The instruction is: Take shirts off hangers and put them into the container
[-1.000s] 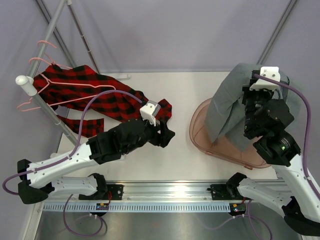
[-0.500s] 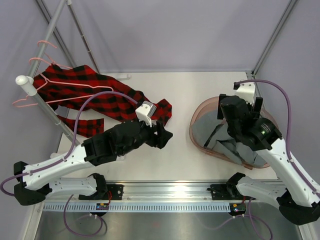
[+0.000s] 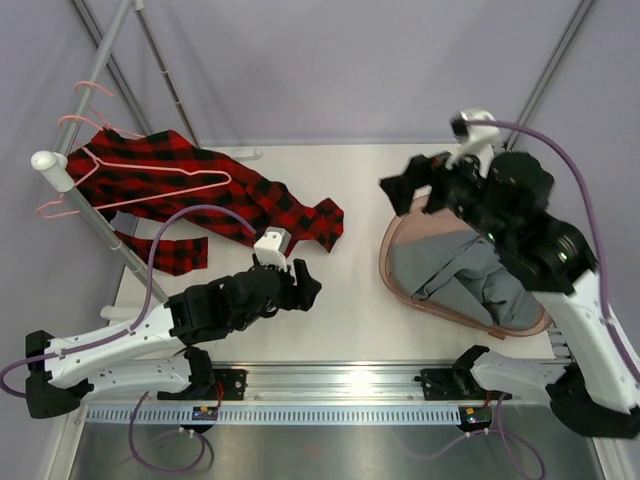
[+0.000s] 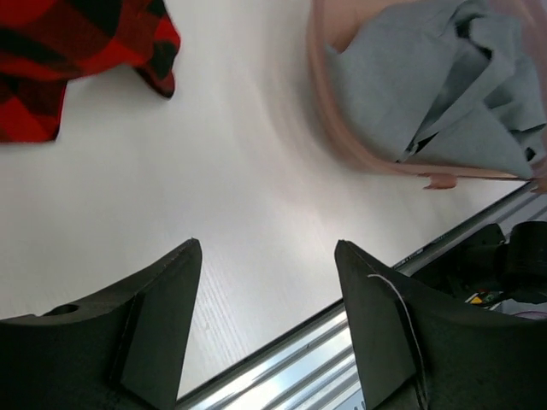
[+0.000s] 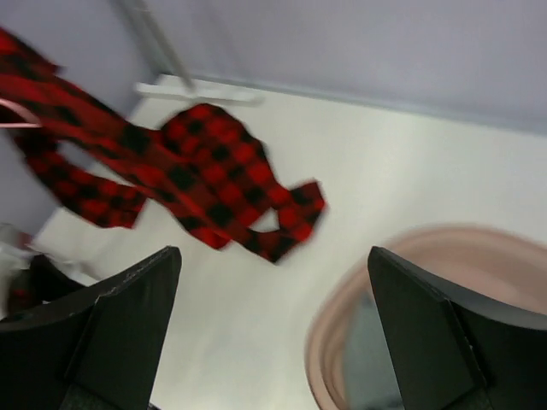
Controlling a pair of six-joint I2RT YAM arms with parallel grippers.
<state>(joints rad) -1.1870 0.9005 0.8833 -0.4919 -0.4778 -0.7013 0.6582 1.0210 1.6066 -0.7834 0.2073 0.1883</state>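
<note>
The top external camera is looking steeply down over the whole table (image 3: pixel 350 180). The left wrist camera is facing low across it, the right one from higher; both are sharing the container (image 4: pixel 338 128) rim and plaid shirt (image 5: pixel 205 162).

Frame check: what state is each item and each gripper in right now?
grey shirt: crumpled inside the container
plaid shirt: on its hanger, tail lying on the table
hanger: at the rail, carrying the plaid shirt
container: holds only the grey shirt
left gripper: open, empty
right gripper: open, empty
</note>
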